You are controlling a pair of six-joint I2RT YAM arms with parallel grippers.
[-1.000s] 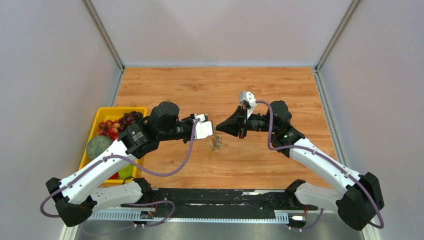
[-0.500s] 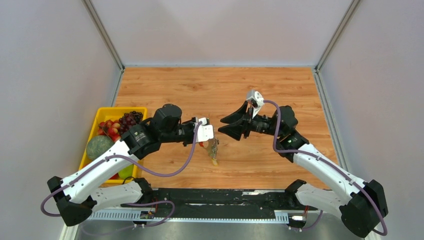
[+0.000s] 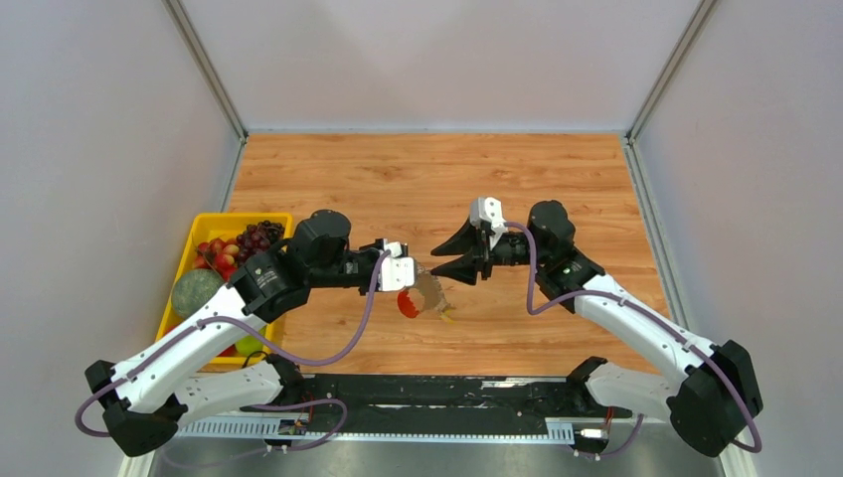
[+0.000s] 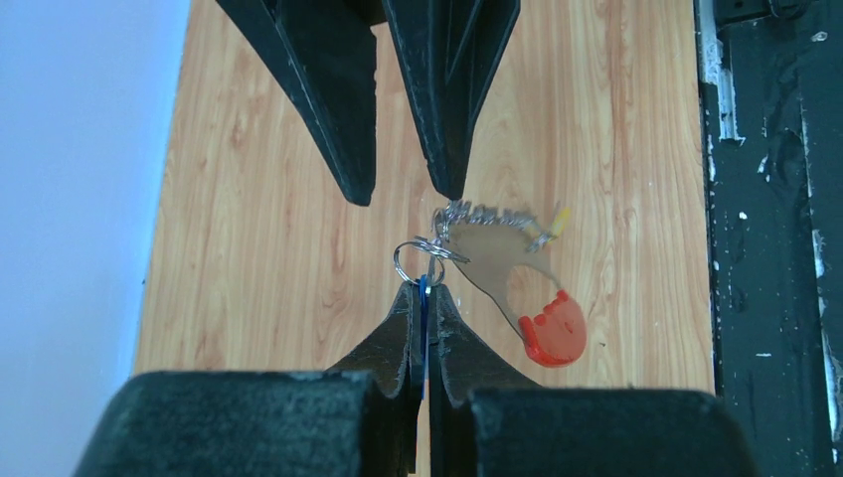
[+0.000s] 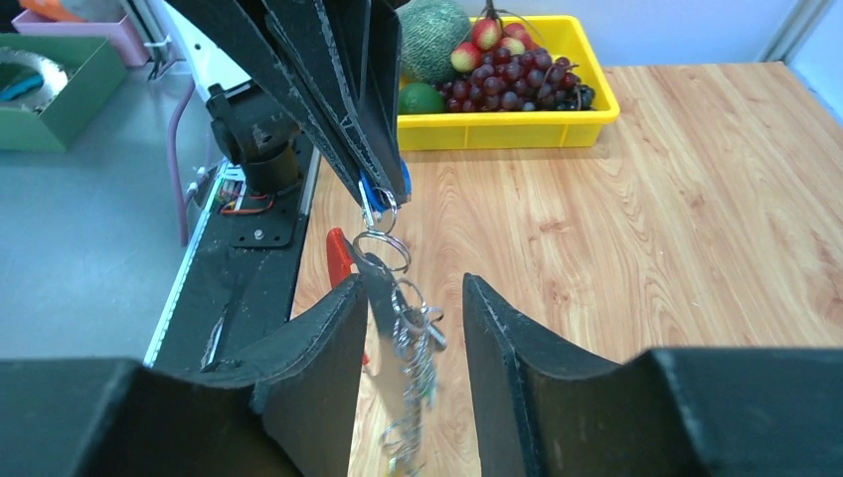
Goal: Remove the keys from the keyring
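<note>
Pale walls (image 3: 447, 60) enclose a wooden desk (image 3: 398, 179); a yellow fruit tray (image 3: 214, 222) sits at its left. The left gripper (image 4: 425, 290) has its jaws clamped on a blue key (image 5: 369, 195), and the keyring (image 4: 554, 331) dangles just beyond the parted jaws of the right gripper (image 5: 415, 298).

The top external camera sits high behind the arm bases (image 3: 278, 373), which lie along the bottom edge. It looks down and forward over the whole wooden table (image 3: 398, 169), with the yellow fruit bin (image 3: 239, 217) at centre left. The left wrist camera looks closely along the left gripper (image 4: 422, 290), rising from bottom centre and pinched on a blue key (image 4: 424, 310), towards the right gripper (image 4: 405, 196) entering from the top. The right wrist camera faces the opposite way, towards the left table edge, with the bin at upper centre. All three views share the keyring (image 4: 545, 330) hanging between the grippers.
</note>
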